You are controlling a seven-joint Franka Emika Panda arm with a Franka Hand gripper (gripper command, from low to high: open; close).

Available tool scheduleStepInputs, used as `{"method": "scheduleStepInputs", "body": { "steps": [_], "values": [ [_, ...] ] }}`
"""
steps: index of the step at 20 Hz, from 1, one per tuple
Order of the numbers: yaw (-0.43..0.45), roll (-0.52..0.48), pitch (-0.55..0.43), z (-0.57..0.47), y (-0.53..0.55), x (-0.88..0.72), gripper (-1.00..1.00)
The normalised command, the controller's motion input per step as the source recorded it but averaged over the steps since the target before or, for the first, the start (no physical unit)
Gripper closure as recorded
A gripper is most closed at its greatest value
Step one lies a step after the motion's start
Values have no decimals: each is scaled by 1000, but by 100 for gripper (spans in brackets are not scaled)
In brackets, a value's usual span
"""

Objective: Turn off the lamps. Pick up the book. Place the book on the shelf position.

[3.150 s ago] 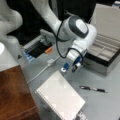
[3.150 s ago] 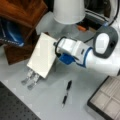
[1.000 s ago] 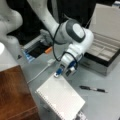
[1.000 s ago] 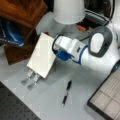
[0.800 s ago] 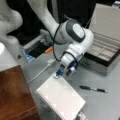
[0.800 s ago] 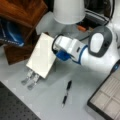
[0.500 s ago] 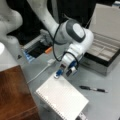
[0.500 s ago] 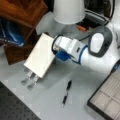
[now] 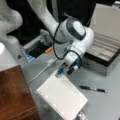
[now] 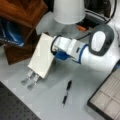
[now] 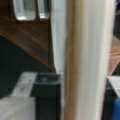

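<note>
Grey tabletop (image 9: 107,105) all around, dark background behind the arm, and a black perforated board in the bottom-left corner of a front view (image 10: 12,107). No readable writing or brand marks on anything that I can make out.

Biggest thing is the white Panda arm, bent down over the middle of the table in both front views. Next the lamp shade (image 10: 68,10), off-white, at a front view's top, with its thin white cord (image 9: 40,73) and small white switch (image 9: 51,61) lying on the table just above the book. Can't tell whether it's lit or not.

Shelf position is the reddish-brown wooden block (image 9: 15,95) at a front view's left bottom; nothing lies on the part of its top that shows. Grey compartmented box (image 9: 105,52) sits on the right, lid up.

The book (image 9: 61,97) is raised off the table, propped on the metal strip stand (image 10: 30,78), spiral edge toward the block. The gripper (image 9: 63,72) is at the book's upper edge, and the wrist view has the book's edge (image 11: 87,60) filling the gap between the fingers (image 11: 46,100), so it looks clamped on it.

Compared with half a second ago, pretty much nothing has shifted.

Black pen (image 9: 93,89) lies on the table to the book's right.
</note>
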Motion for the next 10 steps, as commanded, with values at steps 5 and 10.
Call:
{"method": "scheduleStepInputs", "body": {
  "steps": [5,10],
  "values": [
    [-18,-210,171,476,104,346,100],
    [-78,-214,142,405,143,342,100]
  ]
}}
